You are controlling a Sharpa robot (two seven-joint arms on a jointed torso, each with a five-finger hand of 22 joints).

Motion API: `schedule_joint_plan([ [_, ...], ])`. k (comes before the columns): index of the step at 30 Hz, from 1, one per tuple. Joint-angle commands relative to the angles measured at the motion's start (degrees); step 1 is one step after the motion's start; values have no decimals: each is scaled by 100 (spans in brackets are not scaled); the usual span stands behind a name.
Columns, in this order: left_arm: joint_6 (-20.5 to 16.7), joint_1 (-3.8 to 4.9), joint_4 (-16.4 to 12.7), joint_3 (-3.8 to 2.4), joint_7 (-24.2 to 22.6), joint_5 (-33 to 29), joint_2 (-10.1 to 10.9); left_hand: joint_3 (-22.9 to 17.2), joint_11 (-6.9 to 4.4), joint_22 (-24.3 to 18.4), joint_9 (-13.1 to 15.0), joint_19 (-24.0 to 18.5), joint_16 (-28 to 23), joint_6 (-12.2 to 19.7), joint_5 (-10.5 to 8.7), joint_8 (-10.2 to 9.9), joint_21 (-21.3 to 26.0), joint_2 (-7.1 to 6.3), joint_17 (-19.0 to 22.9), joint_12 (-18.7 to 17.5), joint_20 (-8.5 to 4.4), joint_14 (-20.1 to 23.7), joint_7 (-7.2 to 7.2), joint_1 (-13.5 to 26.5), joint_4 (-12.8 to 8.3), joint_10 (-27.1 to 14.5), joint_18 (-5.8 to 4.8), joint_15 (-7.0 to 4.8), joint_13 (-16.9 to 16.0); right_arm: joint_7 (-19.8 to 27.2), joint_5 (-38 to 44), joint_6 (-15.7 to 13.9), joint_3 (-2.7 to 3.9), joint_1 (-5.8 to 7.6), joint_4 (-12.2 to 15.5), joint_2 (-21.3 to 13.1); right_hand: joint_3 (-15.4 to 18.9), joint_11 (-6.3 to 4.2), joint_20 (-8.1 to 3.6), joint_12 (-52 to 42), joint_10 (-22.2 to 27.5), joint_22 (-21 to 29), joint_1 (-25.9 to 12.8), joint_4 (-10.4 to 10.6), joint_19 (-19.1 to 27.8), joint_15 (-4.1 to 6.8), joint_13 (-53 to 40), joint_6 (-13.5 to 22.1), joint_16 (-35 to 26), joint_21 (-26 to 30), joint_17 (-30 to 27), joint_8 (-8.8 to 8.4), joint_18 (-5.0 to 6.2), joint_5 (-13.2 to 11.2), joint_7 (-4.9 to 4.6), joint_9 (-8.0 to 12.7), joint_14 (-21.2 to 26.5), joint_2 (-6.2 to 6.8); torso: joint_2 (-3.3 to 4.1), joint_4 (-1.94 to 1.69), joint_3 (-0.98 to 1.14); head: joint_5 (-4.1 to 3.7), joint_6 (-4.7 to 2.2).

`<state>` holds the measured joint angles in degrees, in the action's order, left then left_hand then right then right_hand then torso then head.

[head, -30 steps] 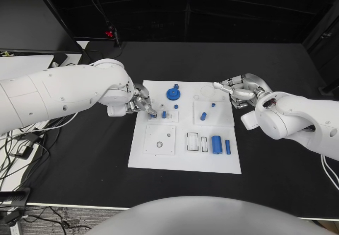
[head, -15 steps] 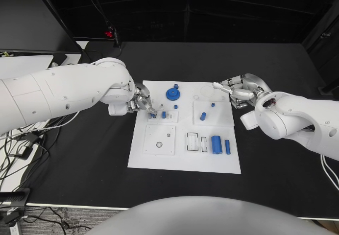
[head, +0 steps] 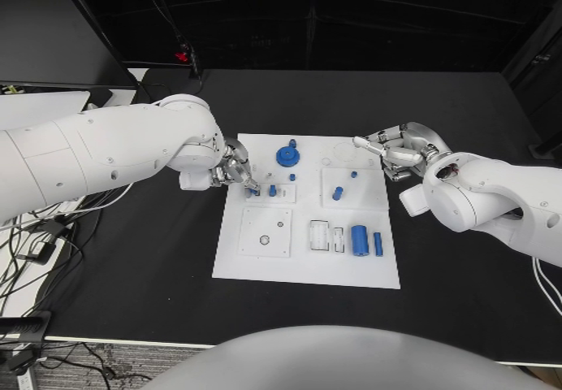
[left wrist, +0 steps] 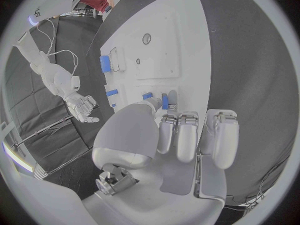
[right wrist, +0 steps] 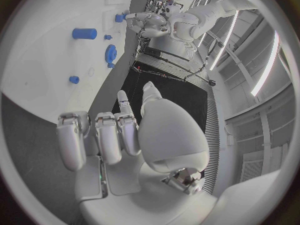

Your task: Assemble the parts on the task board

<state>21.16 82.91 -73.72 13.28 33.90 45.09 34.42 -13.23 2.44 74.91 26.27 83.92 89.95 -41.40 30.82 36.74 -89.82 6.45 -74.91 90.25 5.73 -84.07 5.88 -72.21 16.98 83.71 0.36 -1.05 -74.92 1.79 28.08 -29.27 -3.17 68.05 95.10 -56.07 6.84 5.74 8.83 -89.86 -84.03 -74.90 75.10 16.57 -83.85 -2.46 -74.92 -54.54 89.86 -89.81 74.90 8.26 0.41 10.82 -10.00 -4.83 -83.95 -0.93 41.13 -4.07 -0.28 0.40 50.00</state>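
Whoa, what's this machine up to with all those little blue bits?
It is putting small blue parts together on a white task board. Its left hand is at the board's left edge, fingertips at a small blue peg; whether it grips the peg is hard to tell. Its right hand hovers by the board's far right corner, holding nothing. A blue gear and blue cylinders wait on the board.

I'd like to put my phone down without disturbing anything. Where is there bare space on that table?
The black table is bare in a wide strip near the robot, below the white board, and beyond the board's far edge. Either side is crowded: the left hand sits at the board's left edge, the right hand at its far right corner. Blue parts dot the board.
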Motion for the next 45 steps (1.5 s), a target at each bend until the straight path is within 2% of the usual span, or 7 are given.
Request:
schedule_joint_plan([
  [1, 172, -26, 5, 17, 115, 33, -9, 19, -4, 1509, -11, 608, 5, 9, 26, -33, -18, 9, -1509, -25, -12, -593, 13, 62, -3, 629, -36, -20, -1508, 34, -13, 14, 2, 7, 17, -6, 30, -18, -11, -14, -597, -1510, 6, -8, -615, 11, -1508, 16, 14, -19, 1510, 18, -41, 39, 31, -8, -605, -47, 2, 10, -7, -12, 0],
  [13, 176, -32, 23, 17, 57, 33, -38, 20, -3, 1509, -14, 608, 5, 18, 23, -38, -18, 8, -1509, -25, -11, -593, 14, 69, -5, 629, -36, -19, -1508, 38, -13, 9, 2, 7, 8, -3, 45, -21, -14, -14, -597, -1510, 11, -8, -615, 14, -1508, 14, 14, -19, 1510, 29, -41, 39, 34, -10, -605, -55, -3, -15, -3, -25, 0],
  [15, 168, -32, 30, 17, 46, 33, -41, 20, -3, 1509, -14, 608, 5, 18, 23, -38, -18, 8, -1509, -25, -11, -593, 14, 69, -5, 629, -36, -19, -1508, 38, -13, 11, 2, 7, 9, -1, 59, -24, -16, -14, -597, -1510, 15, -7, -615, 17, -1508, 13, 14, -19, 1510, 40, -41, 39, 37, -11, -605, -62, -1, 1, -5, -14, 0],
  [20, 155, -32, 57, 17, 34, 33, -50, 19, -3, 1509, -14, 608, 5, 20, 22, -39, -18, 9, -1509, -25, -11, -593, 14, 70, -5, 629, -36, -19, -1508, 37, -13, 16, 2, 7, 5, 6, 59, -24, -16, -14, -597, -1510, 15, -7, -615, 17, -1508, 13, 14, -19, 1510, 40, -41, 39, 37, -11, -605, -62, -2, 11, -9, -22, 0],
  [25, 186, -35, 74, 17, 21, 33, -70, 18, -3, 1509, -15, 608, 5, 22, 22, -39, -18, 9, -1509, -25, -11, -593, 14, 72, -6, 629, -36, -19, -1508, 35, -13, 14, 2, 7, 3, 2, 59, -24, -16, -14, -597, -1510, 15, -7, -615, 17, -1508, 13, 14, -19, 1510, 40, -41, 39, 37, -11, -605, -62, 3, 3, -3, -21, 0],
  [45, 284, -48, 95, 17, 16, 33, -118, 18, -3, 1509, -15, 608, 5, 23, 22, -40, -18, 9, -1509, -25, -11, -593, 14, 72, -6, 629, -36, -19, -1508, 34, -13, 20, 2, 7, -12, 23, 59, -24, -16, -14, -597, -1510, 15, -7, -615, 17, -1508, 13, 14, -19, 1510, 40, -41, 39, 37, -11, -605, -62, -2, 5, -5, -31, 0],
])
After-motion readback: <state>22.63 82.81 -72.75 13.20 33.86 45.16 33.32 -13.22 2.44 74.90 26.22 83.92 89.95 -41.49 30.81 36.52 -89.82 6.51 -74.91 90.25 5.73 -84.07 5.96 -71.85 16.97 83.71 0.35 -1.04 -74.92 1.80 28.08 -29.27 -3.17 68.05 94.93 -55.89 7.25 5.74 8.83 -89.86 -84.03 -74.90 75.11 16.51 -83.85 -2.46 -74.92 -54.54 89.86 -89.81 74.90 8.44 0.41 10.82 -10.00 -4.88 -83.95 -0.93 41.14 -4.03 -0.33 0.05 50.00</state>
